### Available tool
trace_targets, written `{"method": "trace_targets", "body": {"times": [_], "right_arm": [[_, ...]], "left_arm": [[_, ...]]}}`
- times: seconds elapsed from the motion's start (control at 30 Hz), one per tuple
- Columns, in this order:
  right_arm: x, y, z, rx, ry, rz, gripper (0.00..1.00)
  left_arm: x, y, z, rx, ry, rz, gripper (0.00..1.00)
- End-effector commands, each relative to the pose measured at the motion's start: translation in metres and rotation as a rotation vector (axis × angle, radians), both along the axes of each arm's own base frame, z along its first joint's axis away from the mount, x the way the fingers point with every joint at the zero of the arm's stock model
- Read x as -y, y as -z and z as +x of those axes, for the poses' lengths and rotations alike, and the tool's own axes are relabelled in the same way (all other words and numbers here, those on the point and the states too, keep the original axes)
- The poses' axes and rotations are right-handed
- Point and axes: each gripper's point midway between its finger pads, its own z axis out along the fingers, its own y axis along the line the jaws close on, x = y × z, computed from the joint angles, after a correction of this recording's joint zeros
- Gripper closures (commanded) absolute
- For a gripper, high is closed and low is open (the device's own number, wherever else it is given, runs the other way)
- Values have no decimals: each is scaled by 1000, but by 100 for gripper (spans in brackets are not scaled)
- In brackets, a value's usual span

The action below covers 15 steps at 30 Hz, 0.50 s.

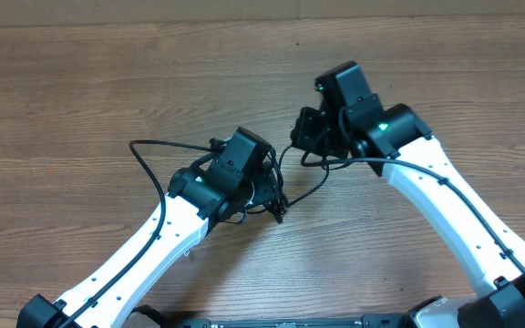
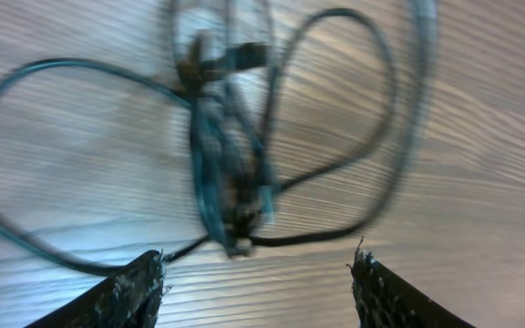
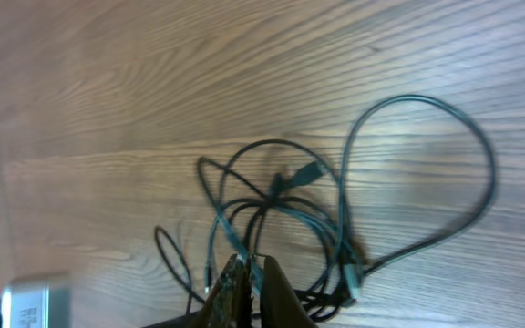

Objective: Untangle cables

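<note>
Lying limp and light, the cables (image 2: 212, 155) bunch just ahead of the left gripper (image 2: 258, 261), its fingers spread wide. The right gripper (image 3: 249, 278), beside it, seems pinched shut on a strand; a free loop looks the best place to grab.

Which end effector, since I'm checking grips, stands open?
The left end effector: its fingers stand apart over the cables, while the right end effector is shut on them.

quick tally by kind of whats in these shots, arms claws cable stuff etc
robot arms: 2 (left arm, right arm)
claws: 2 (left claw, right claw)
cable tangle: 1, thin black cords too knotted to count apart
table: 1
total: 6
</note>
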Motion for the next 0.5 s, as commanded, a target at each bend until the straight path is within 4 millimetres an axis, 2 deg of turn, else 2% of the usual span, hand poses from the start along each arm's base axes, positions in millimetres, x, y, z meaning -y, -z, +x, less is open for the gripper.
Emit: {"method": "trace_targets", "body": {"times": [0.0,0.03,0.13,0.3,0.4,0.47], "right_arm": [[19,-18,8,34,55,2,90],[23,-17,9,28,64,0,84],[33,-13,7,2,81,-17,78],[41,-5,-5,-24,20,-80,70],[50,0,-8,-40,38,-126,70],[51,2,-11,-52,39,-135,70]], "left_arm": [[-12,2,3,10,-57,62,32],[-10,3,2,10,-54,61,33],[-8,6,-1,3,-70,73,39],[-18,35,-6,-99,-329,58,34],[-8,53,4,-105,-355,31,36],[-1,63,14,-93,-356,23,43]]}}
